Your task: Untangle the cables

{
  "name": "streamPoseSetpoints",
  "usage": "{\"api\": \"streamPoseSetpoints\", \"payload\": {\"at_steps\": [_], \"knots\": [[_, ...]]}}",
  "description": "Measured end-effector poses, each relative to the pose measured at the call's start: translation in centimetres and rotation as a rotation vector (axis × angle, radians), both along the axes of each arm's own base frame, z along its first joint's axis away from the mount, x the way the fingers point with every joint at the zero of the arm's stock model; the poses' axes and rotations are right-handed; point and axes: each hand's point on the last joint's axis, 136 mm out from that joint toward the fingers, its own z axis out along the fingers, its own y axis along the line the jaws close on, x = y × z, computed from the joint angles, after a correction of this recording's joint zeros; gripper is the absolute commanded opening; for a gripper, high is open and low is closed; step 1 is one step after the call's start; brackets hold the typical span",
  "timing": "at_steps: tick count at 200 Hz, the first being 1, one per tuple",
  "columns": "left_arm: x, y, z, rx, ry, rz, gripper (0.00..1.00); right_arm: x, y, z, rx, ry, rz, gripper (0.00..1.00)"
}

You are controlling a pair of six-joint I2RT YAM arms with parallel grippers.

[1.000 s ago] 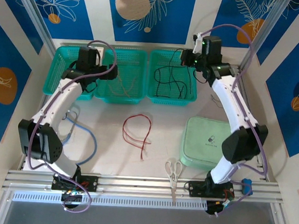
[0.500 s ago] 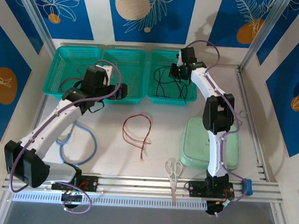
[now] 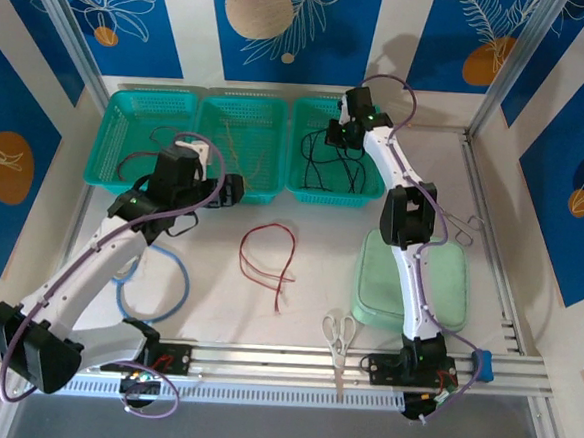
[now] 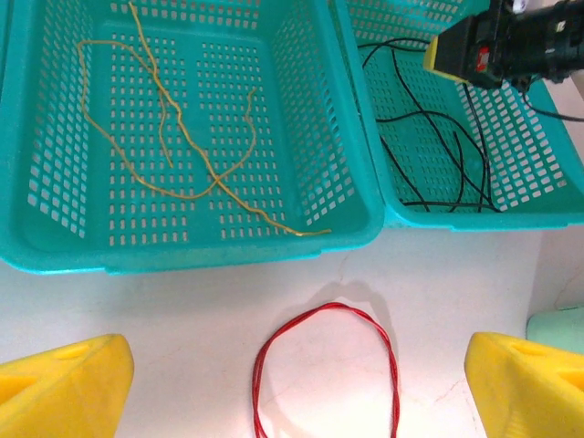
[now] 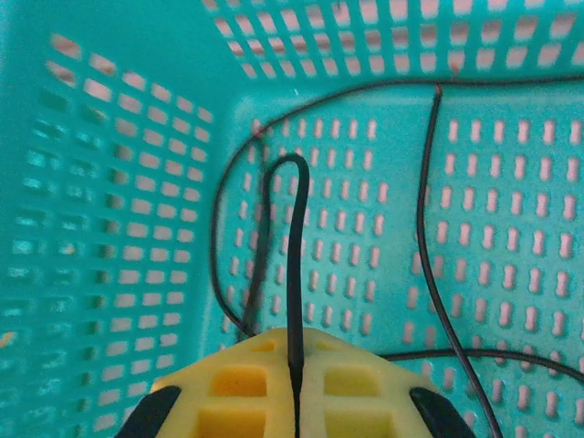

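The black cable (image 5: 293, 255) is clamped in the right gripper (image 5: 294, 388). Its loops ahead may snag on the basket (image 5: 109, 182) if pulled. The left gripper (image 4: 294, 379) gapes above the red cable (image 4: 394, 365).

**Top external:** fixed high behind the arm bases (image 3: 152, 355), looking down and forward across the whole table (image 3: 318, 271) to its far edge.

**Left wrist:** mid height, facing down and forward. Shares the middle basket (image 4: 182, 251), right basket (image 4: 474, 217) and red cable (image 4: 327, 307) with the top view.

**Right wrist:** very close, inside the right basket, facing its floor and the black cable (image 5: 294, 274). That basket appears in all three views.
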Motion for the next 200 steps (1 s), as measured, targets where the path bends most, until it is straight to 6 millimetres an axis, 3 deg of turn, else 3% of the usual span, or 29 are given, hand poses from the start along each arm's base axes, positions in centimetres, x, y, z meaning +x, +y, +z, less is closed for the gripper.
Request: {"api": "streamPoseSetpoints", "payload": {"at_steps": [7,22,58,79,111,129,149,164,178,200], "knots": [[-0.2,0.1,-0.2,-0.003,0.002,0.002,0.93,-0.2,-0.2,-0.4,-0.006,0.016,0.001,0.26],[-0.8,0.3,-0.9,-0.005,0.017,0.008,0.93,-0.8,-0.7,-1.1,-0.023,0.048,0.004,0.41],[-1.9,0.4,-3.0,0.002,0.065,0.012,0.92,-0.9,-1.8,0.6,-0.032,0.030,0.005,0.56],[-2.9,0.4,-3.7,0.003,0.078,0.013,0.92,-1.2,-2.8,4.6,-0.029,-0.020,-0.002,0.62],[-4.3,-0.3,-3.3,0.006,0.053,-0.014,0.91,-3.5,-4.1,15.1,-0.021,-0.176,-0.020,0.66],[-5.4,-1.1,-3.7,0.023,0.048,-0.046,0.91,-7.5,-4.3,19.9,-0.037,-0.228,-0.036,0.66],[-6.3,-1.8,-4.9,0.048,0.062,-0.067,0.91,-13.1,-2.7,21.2,-0.064,-0.229,-0.014,0.65],[-7.0,-2.2,-6.3,0.062,0.085,-0.083,0.91,-18.0,-0.7,19.4,-0.078,-0.189,0.047,0.63],[-7.7,-2.2,-7.9,0.064,0.118,-0.081,0.90,-23.2,1.1,16.0,-0.093,-0.129,0.134,0.61],[-8.9,-1.6,-10.1,0.049,0.157,-0.061,0.90,-30.9,2.4,10.9,-0.122,-0.041,0.253,0.57]]}}
